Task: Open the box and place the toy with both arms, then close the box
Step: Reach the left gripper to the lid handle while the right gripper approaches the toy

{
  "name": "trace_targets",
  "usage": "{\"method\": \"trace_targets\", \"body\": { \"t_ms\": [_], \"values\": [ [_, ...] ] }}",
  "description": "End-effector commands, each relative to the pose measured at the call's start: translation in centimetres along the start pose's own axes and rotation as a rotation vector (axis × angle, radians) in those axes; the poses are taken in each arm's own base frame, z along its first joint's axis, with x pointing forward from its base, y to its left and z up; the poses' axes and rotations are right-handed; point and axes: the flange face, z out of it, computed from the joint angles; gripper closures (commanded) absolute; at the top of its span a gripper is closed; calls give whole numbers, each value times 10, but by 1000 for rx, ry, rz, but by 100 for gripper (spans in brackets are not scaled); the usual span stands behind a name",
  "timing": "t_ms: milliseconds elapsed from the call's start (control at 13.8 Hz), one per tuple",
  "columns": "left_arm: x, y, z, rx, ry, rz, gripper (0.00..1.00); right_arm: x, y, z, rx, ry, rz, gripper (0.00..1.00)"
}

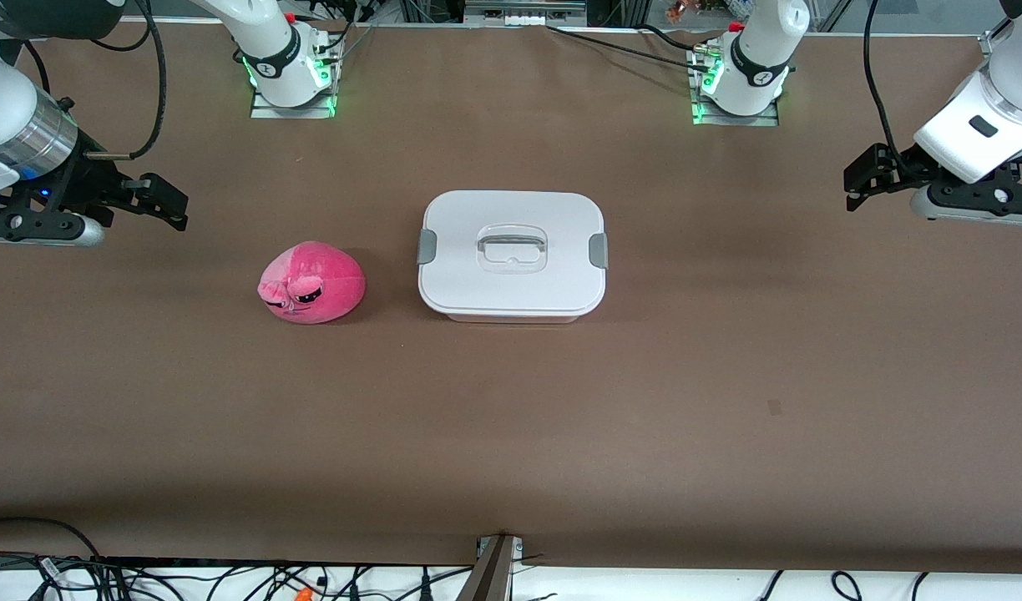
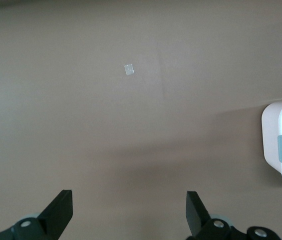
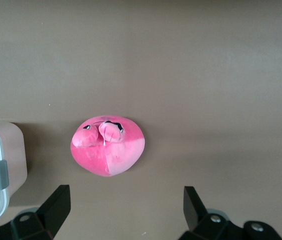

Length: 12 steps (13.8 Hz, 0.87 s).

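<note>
Left gripper (image 1: 855, 179) spread wide, empty, up over bare table (image 1: 728, 376) at left arm's end. Right gripper (image 1: 173, 204) spread wide, empty, over table at right arm's end. Both arms wait. Box (image 1: 512, 255) mid-table, white lid (image 1: 511, 219) on, grey clips down. Toy (image 1: 311, 282) beside box, apart, toward right arm's end. Small pale scrap (image 2: 129, 69) on table.

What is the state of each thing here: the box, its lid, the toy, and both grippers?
box: closed, on the table.
lid: on the box, both grey clips down.
toy: on the table beside the box, outside it.
left gripper: open, empty, waiting.
right gripper: open, empty, waiting.
</note>
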Motion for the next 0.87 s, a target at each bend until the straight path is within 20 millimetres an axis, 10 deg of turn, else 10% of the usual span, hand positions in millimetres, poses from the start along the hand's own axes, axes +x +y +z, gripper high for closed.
{"method": "trace_targets", "body": {
  "t_ms": [0, 800],
  "values": [
    [5, 3, -8, -8, -1, -10, 0, 1, -7, 0, -10, 10, -25, 0],
    [-11, 27, -4, -12, -109, 63, 0, -26, -70, -6, 42, -50, -121, 0]
  ]
}}
